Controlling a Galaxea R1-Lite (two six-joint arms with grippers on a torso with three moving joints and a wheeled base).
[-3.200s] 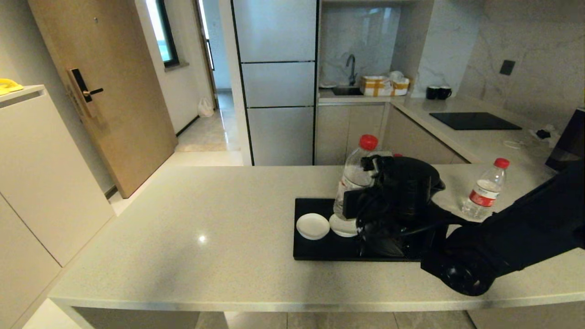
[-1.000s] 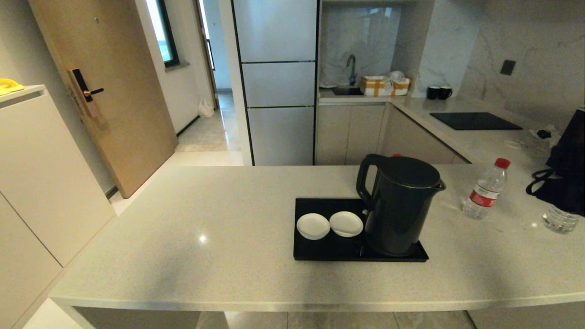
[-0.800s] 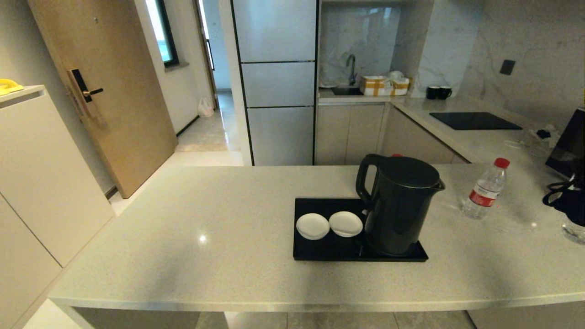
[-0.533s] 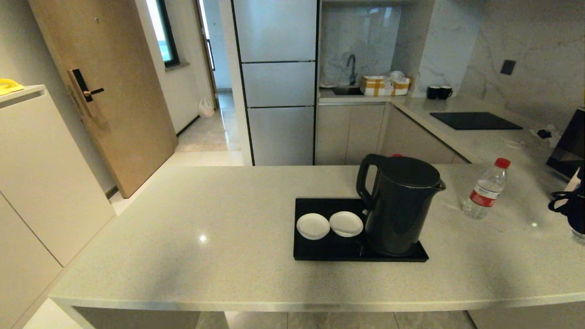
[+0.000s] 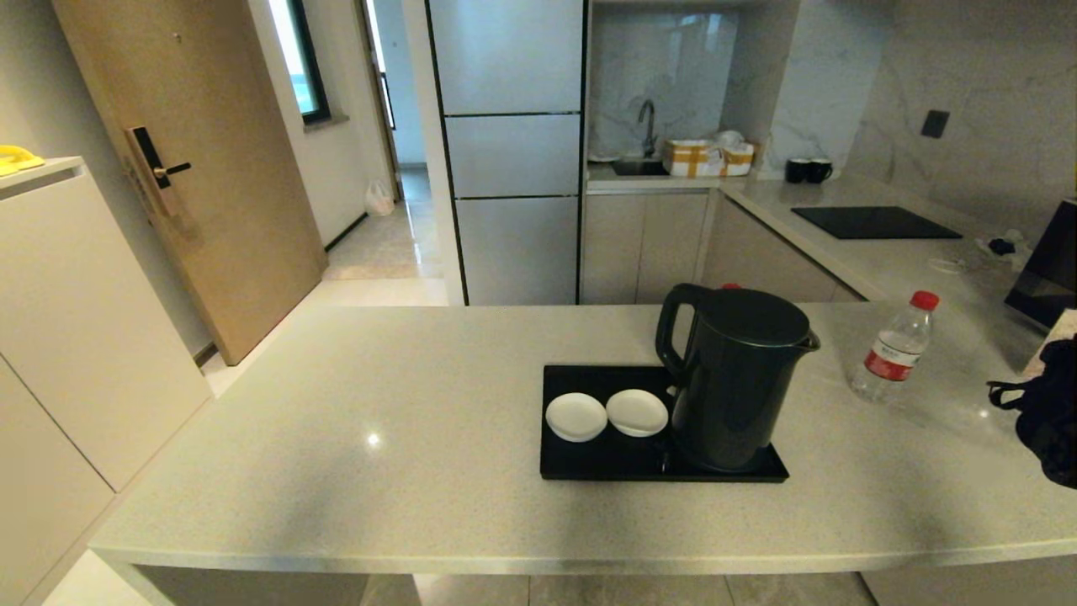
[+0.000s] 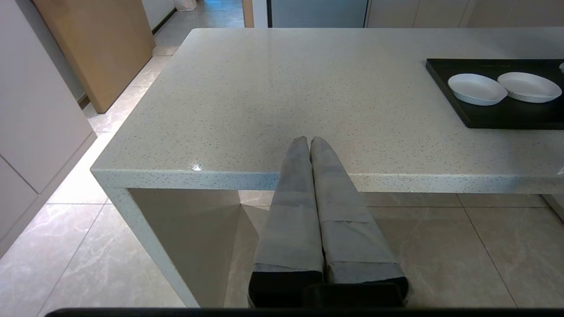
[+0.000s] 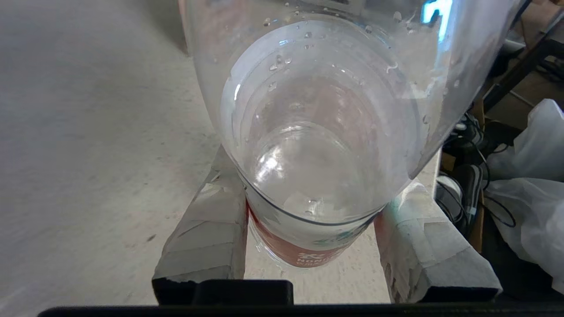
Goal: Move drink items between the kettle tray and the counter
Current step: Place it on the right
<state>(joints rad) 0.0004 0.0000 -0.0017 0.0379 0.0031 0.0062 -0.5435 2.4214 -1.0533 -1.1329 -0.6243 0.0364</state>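
Note:
One clear water bottle with a red cap (image 5: 896, 349) stands on the counter (image 5: 379, 404), to the right of the black kettle tray (image 5: 589, 459). A second bottle (image 7: 317, 145) fills the right wrist view. My right gripper (image 7: 313, 176) is shut on its red-and-white label, above the counter near its right end. In the head view only my right arm (image 5: 1047, 421) shows, at the right border, and this bottle is out of view. My left gripper (image 6: 308, 140) is shut and empty, parked at the counter's front edge, left of the tray (image 6: 484, 116).
A dark kettle (image 5: 736, 379) and two white coasters (image 5: 576, 417) (image 5: 637, 412) occupy the tray. A black cooktop (image 5: 875, 223) lies on the back counter. A dark appliance (image 5: 1052, 269) stands at the far right. Bags and cables (image 7: 528, 176) lie beyond the counter's right edge.
My right arm lifted the second bottle off the tray's coaster and carried it right, past the other bottle. It has now left the head view's right border.

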